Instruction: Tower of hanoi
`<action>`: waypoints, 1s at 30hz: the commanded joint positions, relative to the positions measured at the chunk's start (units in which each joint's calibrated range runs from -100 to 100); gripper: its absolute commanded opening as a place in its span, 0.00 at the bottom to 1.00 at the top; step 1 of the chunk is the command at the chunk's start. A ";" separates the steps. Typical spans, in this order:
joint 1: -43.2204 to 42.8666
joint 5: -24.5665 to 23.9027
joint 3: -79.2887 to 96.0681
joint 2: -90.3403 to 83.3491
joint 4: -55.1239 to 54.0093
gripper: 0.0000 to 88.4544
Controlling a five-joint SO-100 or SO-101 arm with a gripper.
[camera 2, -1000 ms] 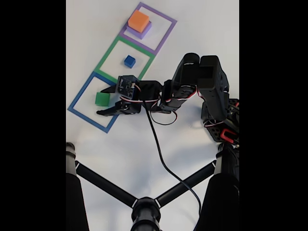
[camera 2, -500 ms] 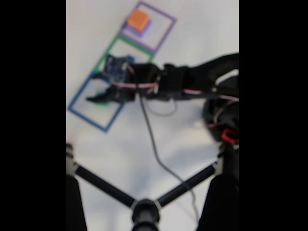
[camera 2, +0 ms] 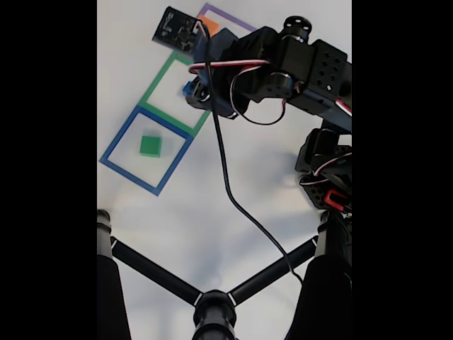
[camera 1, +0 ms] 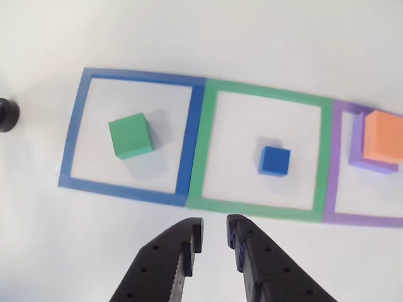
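A green block (camera 1: 131,135) (camera 2: 150,146) lies alone inside the blue frame (camera 1: 189,138) (camera 2: 117,145). In the green frame (camera 1: 264,94) (camera 2: 157,81) sits the small blue cube (camera 1: 274,160) (camera 2: 188,90). An orange block (camera 1: 384,135) (camera 2: 210,27) rests on the flat purple block (camera 1: 357,141) in the purple frame (camera 1: 330,189). My gripper (camera 1: 214,229) (camera 2: 202,95) is raised above the table, near the green frame's edge beside the blue cube. Its fingertips are a narrow gap apart and hold nothing.
A black tripod (camera 2: 212,312) spreads its legs over the near table in the fixed view. The arm's base (camera 2: 325,177) stands at the right, with a black cable (camera 2: 226,184) trailing from the wrist. A black knob (camera 1: 6,115) sits left of the blue frame.
The gripper has left the green block in the blue frame, risen and swung toward the green frame. Its wide-open fingers have narrowed to a small gap.
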 commanded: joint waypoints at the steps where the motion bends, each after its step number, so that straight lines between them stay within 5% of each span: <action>1: 2.15 -3.37 -10.68 -2.01 8.44 0.00; 7: 3.45 -6.13 -14.95 -2.65 12.73 0.00; 11: 6.42 -1.35 -7.86 -5.29 9.73 0.05; 14: 9.78 5.09 4.68 -10.10 1.47 0.14; 30: 16.79 5.09 58.20 -12.10 -61.82 0.30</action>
